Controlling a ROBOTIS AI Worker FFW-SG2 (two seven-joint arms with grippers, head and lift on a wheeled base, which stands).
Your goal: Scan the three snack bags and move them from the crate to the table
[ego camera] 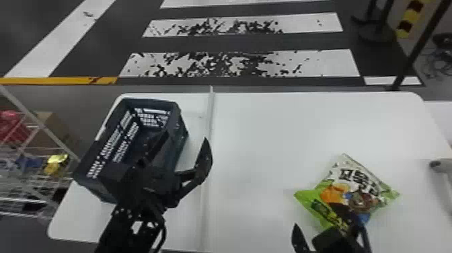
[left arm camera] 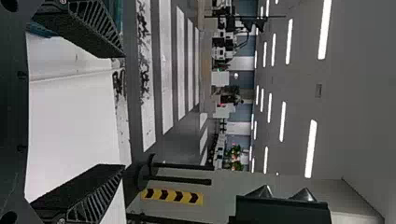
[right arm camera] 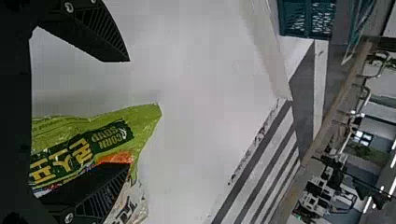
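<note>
My left tool (ego camera: pixel 185 136), fingers spread, partly hides the interior of the crate (ego camera: pixel 181 134) at the left of the counter (ego camera: pixel 262 134). The bag (ego camera: pixel 358 180) lies on the counter's right, one finger of my open right tool (ego camera: pixel 313 215) over it.

The desk (ego camera: pixel 262 134) is viewed from above, forward and down, by the head camera. From just behind the left hand (ego camera: pixel 185 137), the room (left arm camera: pixel 229 126) and ceiling (left arm camera: pixel 359 102) are faced sideways, almost level; from behind the right hand (ego camera: pixel 316 216), the desk is seen close and aslant. The desk and floor stripes (ego camera: pixel 323 65) are shared by all three views.
</note>
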